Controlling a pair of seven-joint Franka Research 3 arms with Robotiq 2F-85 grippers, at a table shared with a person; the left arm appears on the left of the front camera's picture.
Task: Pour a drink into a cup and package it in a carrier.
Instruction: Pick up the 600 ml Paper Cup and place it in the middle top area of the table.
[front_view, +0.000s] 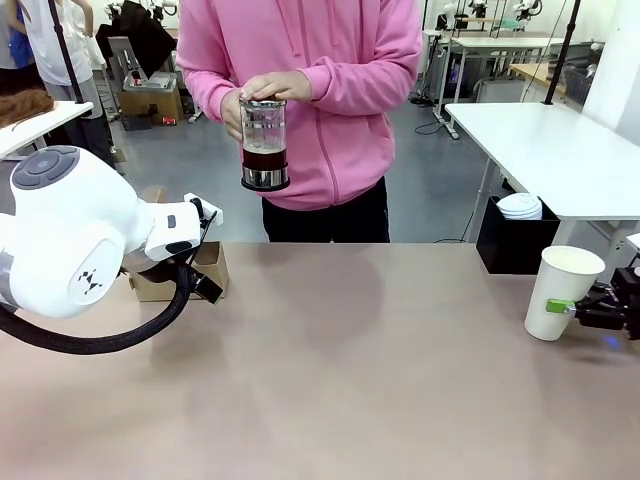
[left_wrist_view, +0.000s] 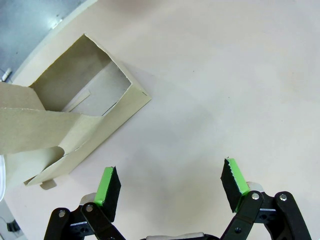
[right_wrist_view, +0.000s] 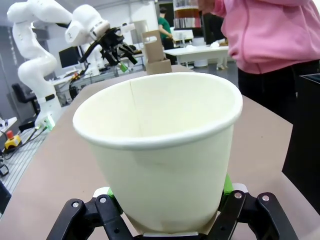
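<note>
dark drink (front_view: 264, 158) in held jug (front_view: 264, 122); white cup (front_view: 563, 292) upright, empty; brown carrier (front_view: 217, 260) at left.

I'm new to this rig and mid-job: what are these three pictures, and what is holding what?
The wide picture looks across the table from between two white robot arms, towards a person in pink. That person's hands hold a glass jug with dark drink in it, above the table's far edge. The other two pictures come from a camera on each arm's wrist, looking along its jaws. The left jaws stand open over bare table beside the brown cardboard carrier, holding nothing. The right jaws are closed on the white paper cup, which is upright, has no lid, and sits at the table's right side.
</note>
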